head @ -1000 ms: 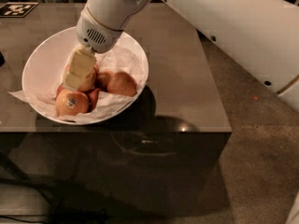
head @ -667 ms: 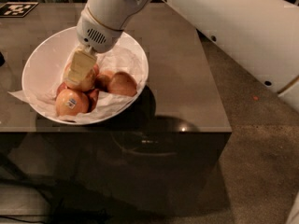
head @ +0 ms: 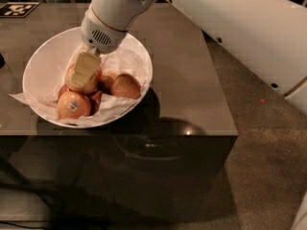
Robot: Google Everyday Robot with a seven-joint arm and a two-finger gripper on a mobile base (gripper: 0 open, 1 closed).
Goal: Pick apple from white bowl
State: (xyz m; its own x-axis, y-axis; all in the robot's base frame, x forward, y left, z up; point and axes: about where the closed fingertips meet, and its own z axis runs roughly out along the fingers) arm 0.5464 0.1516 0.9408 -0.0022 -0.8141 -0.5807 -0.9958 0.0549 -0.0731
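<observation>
The white bowl (head: 44,49) stands on the left of the dark table, lined with crumpled white paper and holding several apples. My gripper (head: 84,73) reaches down into the bowl from the white arm above. Its pale tip rests on a pinkish-red and yellow apple (head: 89,86) in the middle of the pile, which shows no sticker and is partly hidden by the gripper. An apple with a sticker (head: 73,104) lies at the front left of the bowl. Another reddish apple (head: 125,86) lies at the right.
The dark table (head: 182,80) ends at a front edge just below the bowl and a right edge near the arm. A black-and-white marker tag (head: 18,8) lies at the table's back left. The white arm (head: 230,28) crosses the upper right.
</observation>
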